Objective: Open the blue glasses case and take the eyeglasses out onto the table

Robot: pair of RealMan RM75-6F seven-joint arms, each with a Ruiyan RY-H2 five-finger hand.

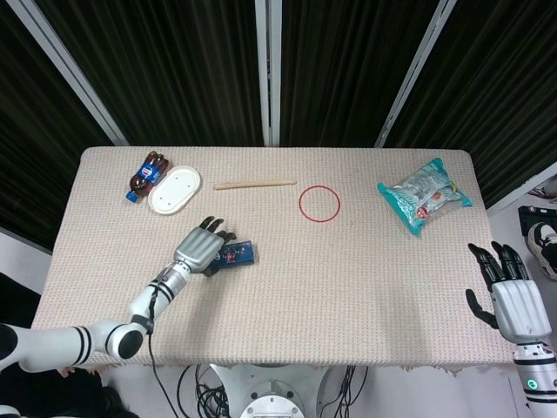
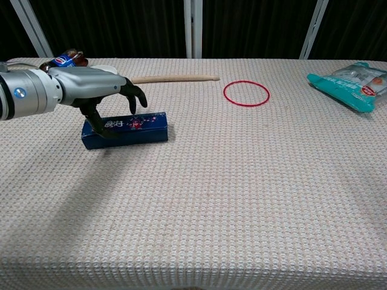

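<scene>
The blue glasses case (image 1: 235,253) (image 2: 126,129) lies closed on the table's left half, long side roughly across the table. My left hand (image 1: 203,247) (image 2: 97,92) arches over its left end. The thumb (image 2: 98,122) touches the case's near face, and the other fingers (image 2: 136,95) are spread above the top and far edge without clearly gripping. No eyeglasses are visible. My right hand (image 1: 514,302) hangs open off the table's right front corner, holding nothing; the chest view does not show it.
A cola bottle (image 1: 145,174) (image 2: 64,60) and a white oval dish (image 1: 175,190) lie at the far left. A wooden stick (image 1: 254,184) (image 2: 175,78), a red ring (image 1: 318,204) (image 2: 246,93) and a teal snack bag (image 1: 425,194) (image 2: 354,77) lie along the far side.
</scene>
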